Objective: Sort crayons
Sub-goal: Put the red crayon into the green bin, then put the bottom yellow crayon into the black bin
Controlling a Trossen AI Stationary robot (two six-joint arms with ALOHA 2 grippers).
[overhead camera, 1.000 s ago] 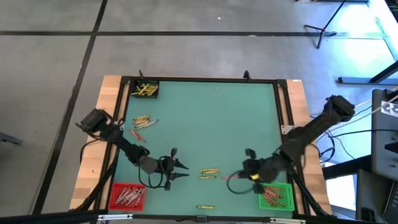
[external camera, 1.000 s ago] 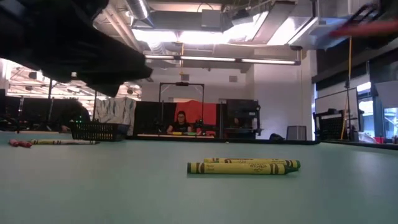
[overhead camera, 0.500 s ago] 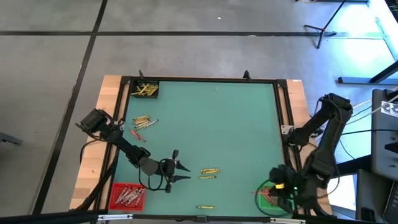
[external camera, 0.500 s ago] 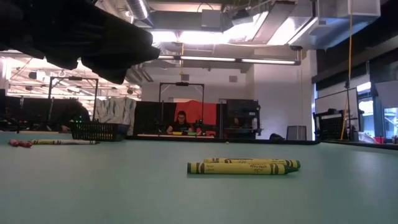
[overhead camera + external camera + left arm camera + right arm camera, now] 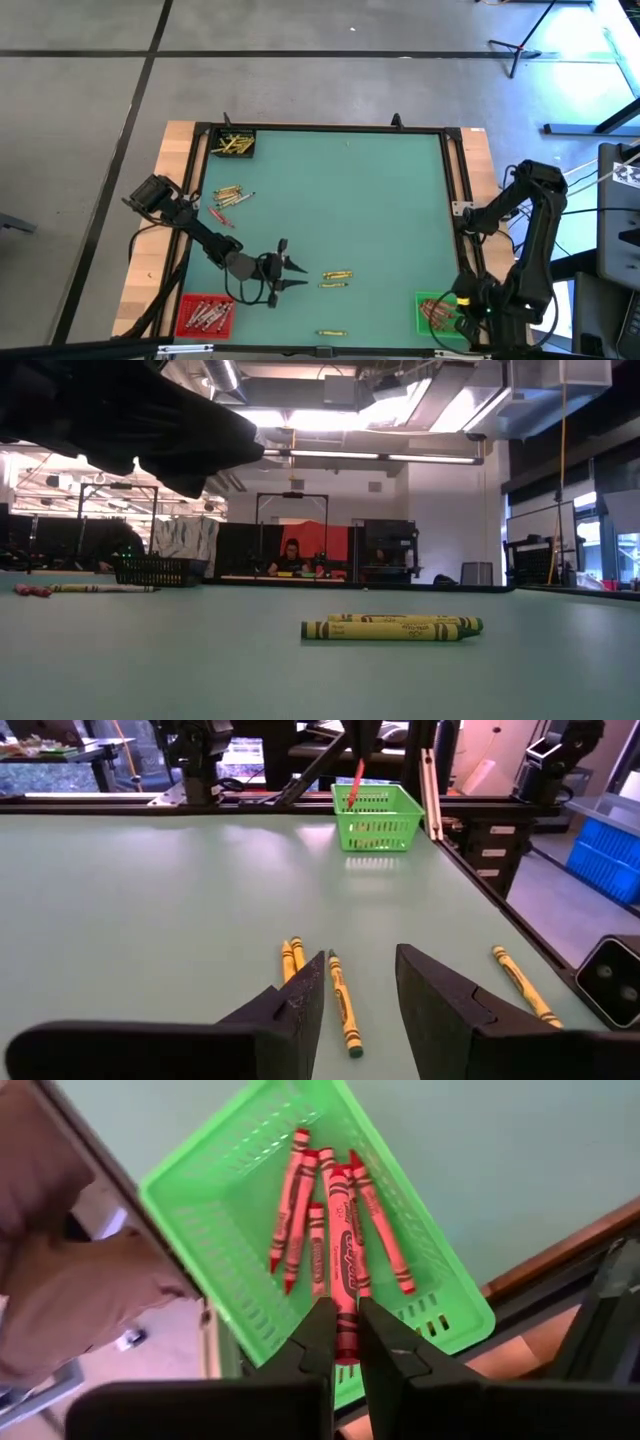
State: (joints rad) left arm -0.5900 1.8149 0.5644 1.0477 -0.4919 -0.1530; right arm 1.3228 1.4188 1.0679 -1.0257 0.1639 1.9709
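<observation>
My right gripper [image 5: 345, 1338] hangs over the green bin [image 5: 215, 1190] at the table's near right corner [image 5: 430, 300], shut on a red crayon [image 5: 342, 1265]. Several red crayons [image 5: 300, 1200] lie on the bin's floor. My left gripper [image 5: 360, 970] stands open and level above the table [image 5: 292, 272]. It points at three yellow crayons [image 5: 336, 279], which lie flat just ahead of its fingertips [image 5: 343, 1005]. A fourth yellow crayon [image 5: 331, 332] lies by the near edge. My right gripper pinches the red crayon by its upper end [image 5: 345, 1342] between its two fingers, which come from above and point down. The crayon hangs below the fingers [image 5: 354, 782], slightly tilted and clear of the green bin [image 5: 378, 818].
A black bin [image 5: 232, 143] with yellow crayons stands at the far left corner, and a red bin [image 5: 205, 315] with crayons at the near left. Loose crayons [image 5: 230, 196] lie near the left edge. The table's frame rail [image 5: 462, 200] runs along the right.
My right gripper has carried the red crayon toward the table's right edge, from over the mat beside the yellow crayons to above the green bin. Its wrist has rolled and tipped until the fingers point down. It has stayed shut on the crayon.
</observation>
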